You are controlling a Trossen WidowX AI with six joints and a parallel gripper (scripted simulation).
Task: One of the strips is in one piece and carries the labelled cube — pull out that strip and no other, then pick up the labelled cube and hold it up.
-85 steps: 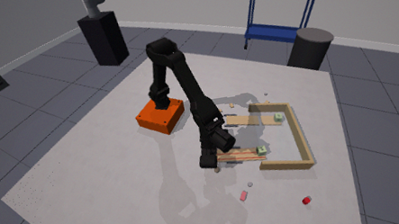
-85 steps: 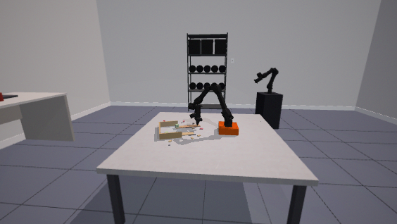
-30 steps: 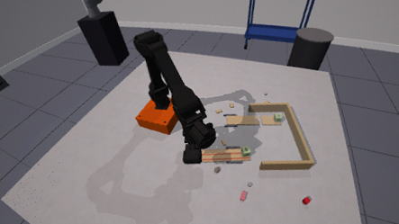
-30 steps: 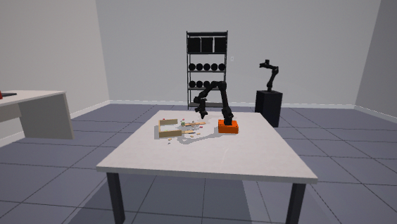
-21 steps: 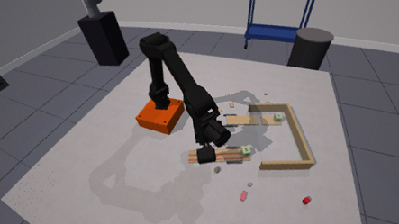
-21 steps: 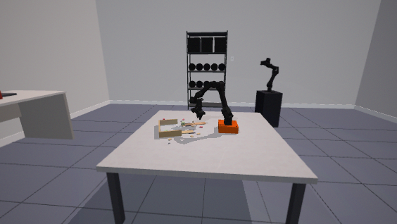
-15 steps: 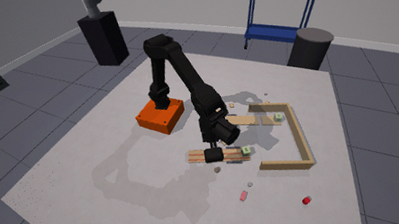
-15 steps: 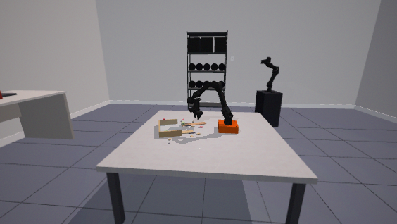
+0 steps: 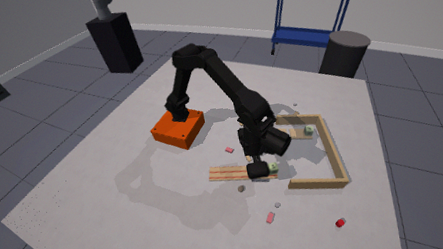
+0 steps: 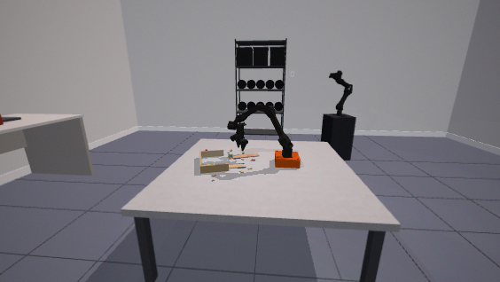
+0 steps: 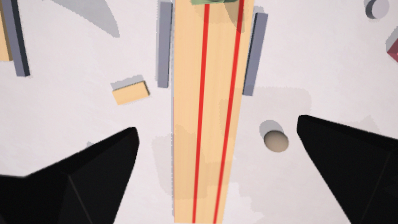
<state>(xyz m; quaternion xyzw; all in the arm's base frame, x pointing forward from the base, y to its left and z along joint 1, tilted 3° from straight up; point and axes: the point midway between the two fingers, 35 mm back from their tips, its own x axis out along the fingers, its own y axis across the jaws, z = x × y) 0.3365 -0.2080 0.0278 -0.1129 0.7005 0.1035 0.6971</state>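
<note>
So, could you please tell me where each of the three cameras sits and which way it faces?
Top: high above one table corner, angled down at the table; shows the whole arm and orange base.
Exterior: low and far back in the room, level towards the shelf wall; arm is small.
Wrist: on the arm, looking straight down; only the open gripper shows, fingers either side of the red-lined strip.
Shared: top and wrist both show that strip and the beige ball.
</note>
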